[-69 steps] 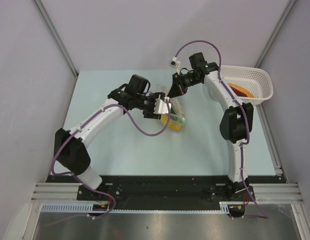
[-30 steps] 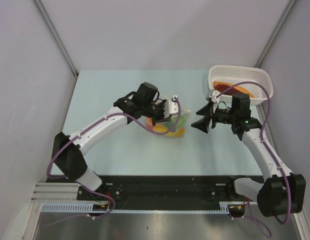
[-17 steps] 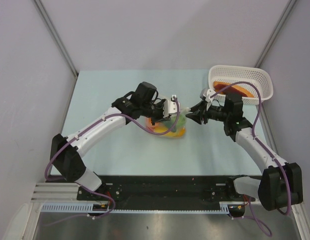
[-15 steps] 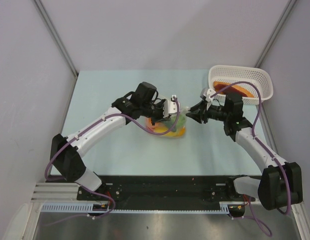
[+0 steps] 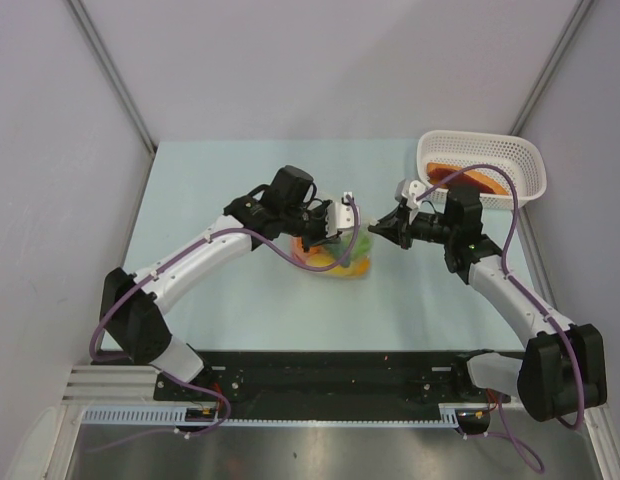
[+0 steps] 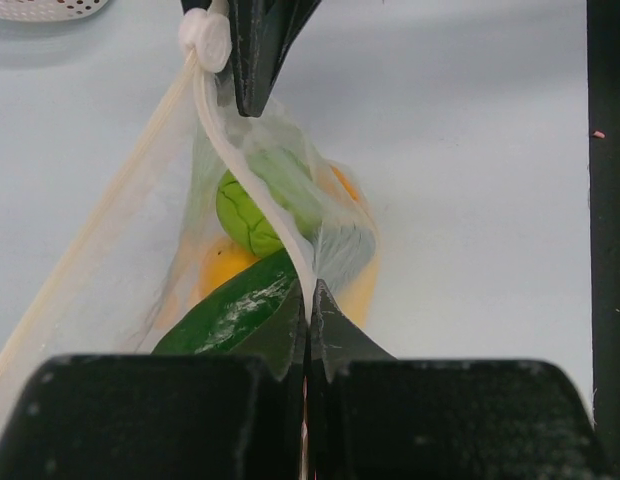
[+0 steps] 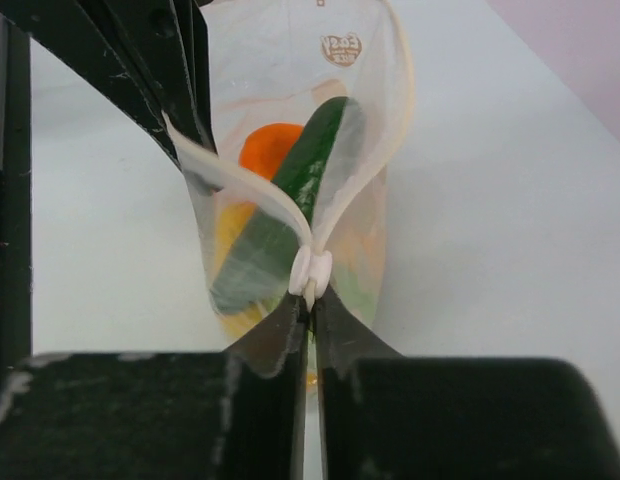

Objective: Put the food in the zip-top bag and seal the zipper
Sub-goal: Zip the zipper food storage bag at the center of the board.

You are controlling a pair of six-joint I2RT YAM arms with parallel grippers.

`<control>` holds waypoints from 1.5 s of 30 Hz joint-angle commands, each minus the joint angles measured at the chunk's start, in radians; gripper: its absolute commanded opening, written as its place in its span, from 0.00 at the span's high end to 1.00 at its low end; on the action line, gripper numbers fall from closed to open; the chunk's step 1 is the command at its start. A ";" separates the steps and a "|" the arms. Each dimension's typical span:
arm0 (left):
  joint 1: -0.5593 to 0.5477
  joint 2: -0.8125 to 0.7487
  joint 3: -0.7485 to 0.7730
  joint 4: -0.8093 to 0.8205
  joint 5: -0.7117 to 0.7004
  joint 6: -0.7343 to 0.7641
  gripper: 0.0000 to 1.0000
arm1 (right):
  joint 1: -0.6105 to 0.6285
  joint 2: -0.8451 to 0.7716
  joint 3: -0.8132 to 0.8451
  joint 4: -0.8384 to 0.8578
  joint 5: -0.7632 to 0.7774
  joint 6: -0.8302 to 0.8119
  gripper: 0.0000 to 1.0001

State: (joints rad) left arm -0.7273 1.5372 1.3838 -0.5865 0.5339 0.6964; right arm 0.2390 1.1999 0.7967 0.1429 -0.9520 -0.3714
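The zip-top bag (image 5: 342, 255) stands mid-table, held up at its mouth by both grippers. Through it show the food: a dark green cucumber (image 7: 290, 200), an orange piece (image 7: 265, 150), a green ball (image 6: 245, 210) and a yellow piece (image 6: 220, 270). My left gripper (image 6: 310, 292) is shut on the bag's mouth edge partway along one side. My right gripper (image 7: 310, 297) is shut on the zipper (image 7: 240, 190) at the right end, right behind its white slider (image 7: 310, 272). The mouth gapes between the two grippers.
A white lattice basket (image 5: 530, 165) stands at the back right with an orange item (image 5: 470, 178) inside. The right arm reaches leftward just in front of it. Grey walls close in the table on both sides.
The right arm moved to the right and turned, and its jaws are shut on the zipper at the bag's right end. The left gripper closed on the bag.
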 commanded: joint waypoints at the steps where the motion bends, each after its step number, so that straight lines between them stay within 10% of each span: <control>1: -0.001 -0.038 0.006 0.019 0.020 -0.003 1.00 | 0.003 -0.023 0.003 0.000 -0.013 -0.034 1.00; 6: 0.000 -0.048 0.004 0.040 0.011 -0.020 0.95 | 0.002 -0.029 0.002 -0.014 -0.001 -0.047 1.00; 16: 0.000 -0.055 0.153 0.100 0.067 -0.055 0.46 | 0.006 -0.039 0.002 0.009 -0.013 -0.109 1.00; 45: -0.078 0.159 0.311 0.043 0.129 0.087 0.60 | 0.016 -0.103 0.002 -0.005 -0.031 -0.164 1.00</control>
State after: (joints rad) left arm -0.7959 1.6875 1.6516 -0.5419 0.6182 0.7441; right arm 0.2489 1.1313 0.7963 0.1078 -0.9604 -0.5079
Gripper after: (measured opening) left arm 0.405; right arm 0.009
